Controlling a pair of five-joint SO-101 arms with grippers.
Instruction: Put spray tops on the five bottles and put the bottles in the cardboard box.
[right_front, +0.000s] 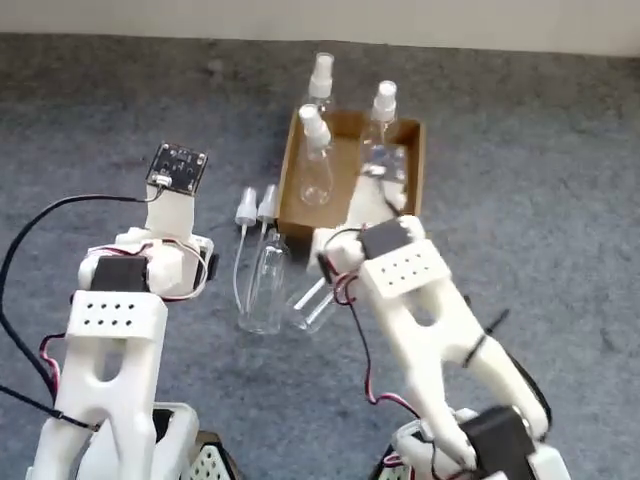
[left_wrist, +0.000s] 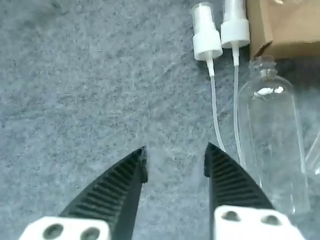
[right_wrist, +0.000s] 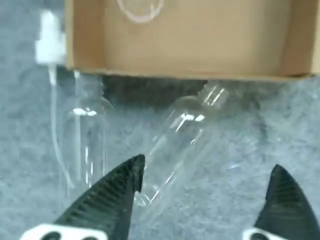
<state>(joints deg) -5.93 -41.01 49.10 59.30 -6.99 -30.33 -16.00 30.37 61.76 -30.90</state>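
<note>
Two capless clear bottles lie on the carpet in front of the cardboard box (right_front: 292, 205). My right gripper (right_wrist: 207, 172) is open just above the right one (right_wrist: 175, 145), which lies tilted between its fingers with its neck toward the box (right_wrist: 185, 40). The left bottle (left_wrist: 272, 135) lies beside two loose white spray tops (left_wrist: 206, 40) (left_wrist: 235, 30) with long tubes. Short of the tops, my left gripper (left_wrist: 175, 160) hangs open over bare carpet. Two capped bottles (right_front: 315, 160) (right_front: 380, 140) are in the box. A third capped one (right_front: 320, 85) stands at its far rim.
Grey carpet (right_front: 520, 180) covers the table, with open room to the left and right of the box. Both arms' white bodies (right_front: 115, 320) (right_front: 420, 300) stand at the near edge, with wires trailing beside them.
</note>
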